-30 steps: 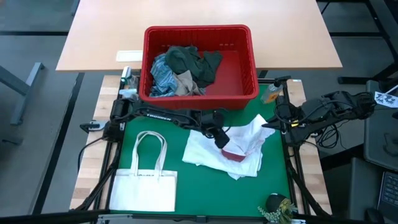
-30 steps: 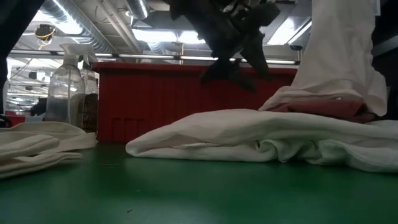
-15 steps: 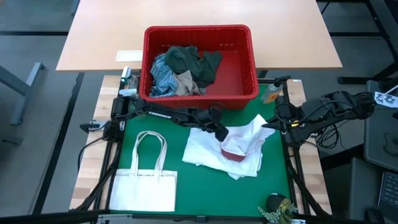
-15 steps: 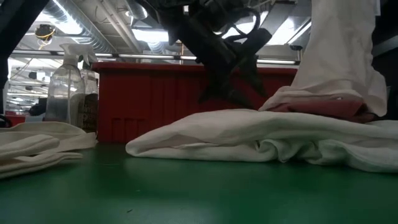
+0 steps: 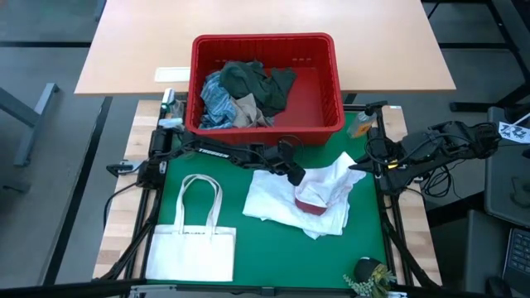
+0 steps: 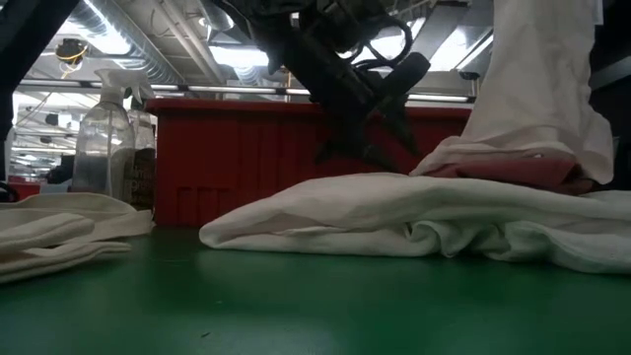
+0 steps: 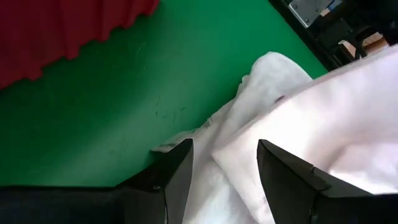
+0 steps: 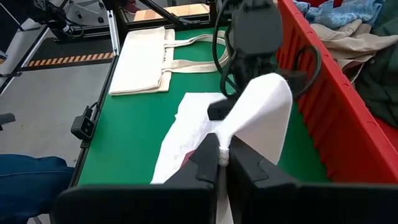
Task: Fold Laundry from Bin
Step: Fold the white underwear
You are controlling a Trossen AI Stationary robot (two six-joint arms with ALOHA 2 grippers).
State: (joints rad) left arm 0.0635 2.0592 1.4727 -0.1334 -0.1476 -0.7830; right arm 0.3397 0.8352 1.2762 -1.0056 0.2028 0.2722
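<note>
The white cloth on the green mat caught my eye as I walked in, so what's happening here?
The right gripper is shut on a corner of the white garment and holds it lifted off the green mat. The left gripper is open, poised low over the garment's edge near the red bin, not yet gripping. A maroon piece shows among the white folds. More clothes wait in the bin, and a white tote bag lies flat nearby.

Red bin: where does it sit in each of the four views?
High: red bin top centre, beyond the green mat.
Low: red wall behind the white garment.
Left wrist: red corner.
Right wrist: slotted side.
Shared landmark: green mat.
</note>
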